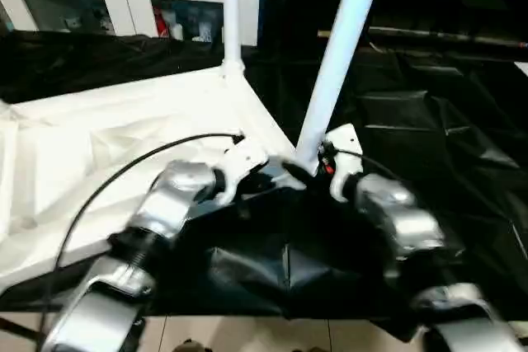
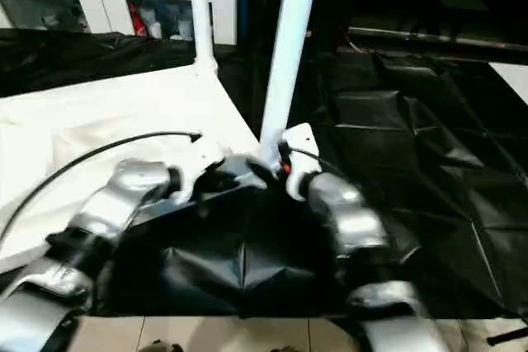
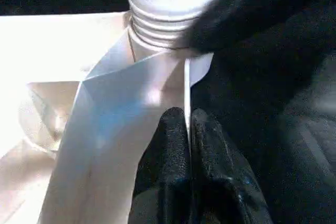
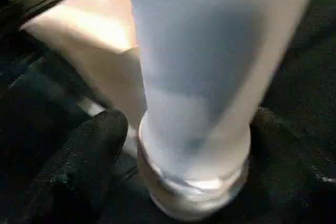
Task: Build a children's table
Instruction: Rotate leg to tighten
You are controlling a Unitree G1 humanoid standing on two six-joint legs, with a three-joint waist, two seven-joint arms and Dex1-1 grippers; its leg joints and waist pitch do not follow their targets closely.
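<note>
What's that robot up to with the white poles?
It is building a small table. The white top lies upside down on black sheeting. One leg already stands in the far corner. The left hand pinches the top's near rim, while the right hand sits around a tilted second leg at the near corner.

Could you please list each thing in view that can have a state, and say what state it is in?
Table top: upside down on black sheeting.
Far leg: upright in its corner socket.
Near leg: leaning, threaded end at the near corner socket.
Left gripper: shut on the table top's edge.
Right gripper: open around the near leg's base.
</note>
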